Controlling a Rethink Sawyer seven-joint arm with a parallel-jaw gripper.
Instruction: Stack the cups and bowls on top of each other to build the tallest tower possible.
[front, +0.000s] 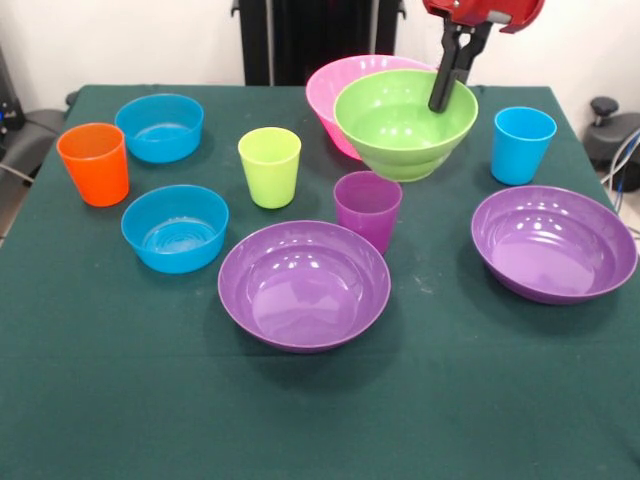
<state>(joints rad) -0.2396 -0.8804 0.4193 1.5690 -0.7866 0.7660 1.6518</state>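
My pincer (443, 98) reaches down into the green bowl (405, 122); its dark fingers straddle the bowl's rim, one inside and one outside, but I cannot tell if they pinch it. The green bowl overlaps the pink bowl (335, 85) near the desk's (320, 420) far edge. Purple cup (367, 209) stands upright mid-desk, with one purple bowl (304, 284) just in front and another (553, 242) toward the right edge. Orange cup (94, 163) near the left edge, green cup (270, 166) toward the middle, blue cup (523, 144) at right.
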